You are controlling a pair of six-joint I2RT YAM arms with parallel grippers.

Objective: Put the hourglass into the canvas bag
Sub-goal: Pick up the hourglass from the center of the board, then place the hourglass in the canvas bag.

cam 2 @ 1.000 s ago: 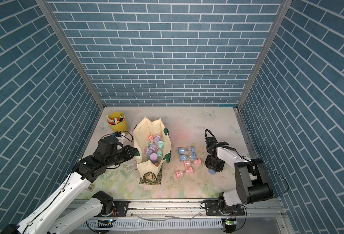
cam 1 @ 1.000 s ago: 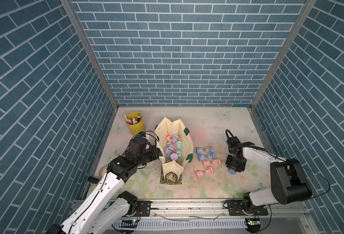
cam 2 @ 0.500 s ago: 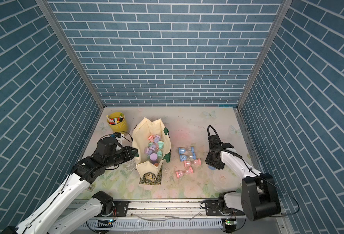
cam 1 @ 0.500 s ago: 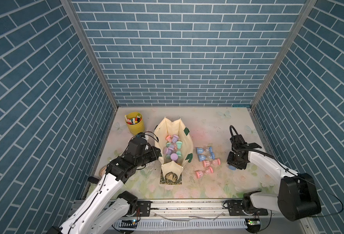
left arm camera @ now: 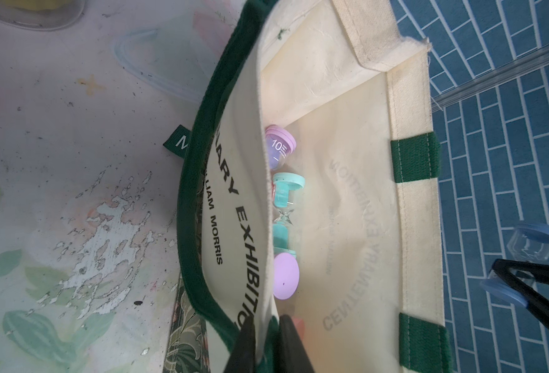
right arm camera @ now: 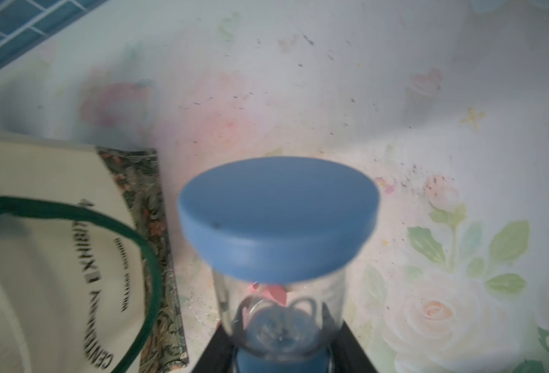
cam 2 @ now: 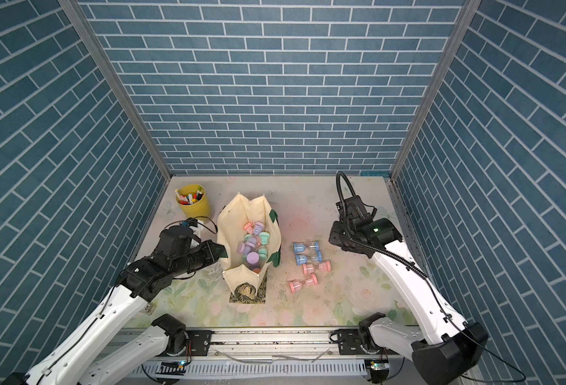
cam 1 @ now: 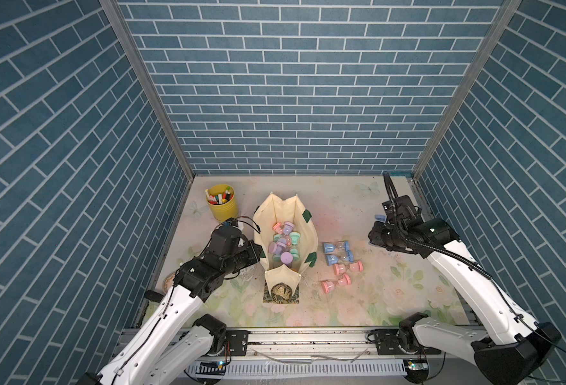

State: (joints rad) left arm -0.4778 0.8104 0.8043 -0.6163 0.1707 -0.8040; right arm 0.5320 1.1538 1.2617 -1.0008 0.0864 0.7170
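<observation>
- Right pincer: clamped on a blue hourglass, with a black finger on each side of the bulb by the lower cap. The load is carried in the air, clear of the tabletop.
- Axis: in the right wrist view the long axis runs straight away from the fingers, free cap nearest the camera. In a top view only that cap shows, poking out at 12 o'clock of the pincer. I cannot tell how steeply it tilts.
- Look: two flat round blue caps and a clear casing with bulbs narrowing to a thin waist. It is blurred in the wrist view.
- Place: 3 o'clock of the canvas bag, well apart and outside it.
- Left pincer: nipped onto the bag's 9 o'clock wall near the rim. One finger is inside and one outside, with canvas between.
- Bag: cream with dark green strap patches and black lettering. Its long axis runs 12–6 and its mouth is spread open upward. The green-gold end panel is at the 6 o'clock end.
- Inside: heaped hourglasses in pink, purple and mint.
- Between the bag and the right pincer: four loose hourglasses, two blue and two pink, lying on their sides.
- Yellow cup of pens: 11 o'clock of the bag, near.
</observation>
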